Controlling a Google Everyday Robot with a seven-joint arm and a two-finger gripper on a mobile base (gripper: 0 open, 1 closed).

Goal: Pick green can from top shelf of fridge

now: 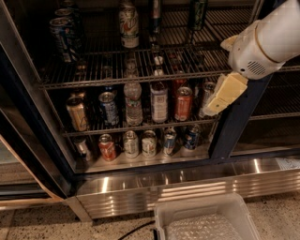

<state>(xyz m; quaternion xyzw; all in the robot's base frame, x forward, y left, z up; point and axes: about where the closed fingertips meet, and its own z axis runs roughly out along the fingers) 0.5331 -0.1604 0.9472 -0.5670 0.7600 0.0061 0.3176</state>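
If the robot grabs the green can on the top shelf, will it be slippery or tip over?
Probably a bit slippery: the green can looks smooth and shiny. It stands tall and narrow on the wire top shelf, so a sideways bump might tip it. The gripper hangs lower, to the right, below that shelf.

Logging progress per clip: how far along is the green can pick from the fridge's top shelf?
Done: the fridge stands open, top shelf exposed. In hand: the end effector hangs by the door post, just under shelf level, apart from the green can. Left: reaching up to the can at the shelf's back right, gripping it, lifting it out.
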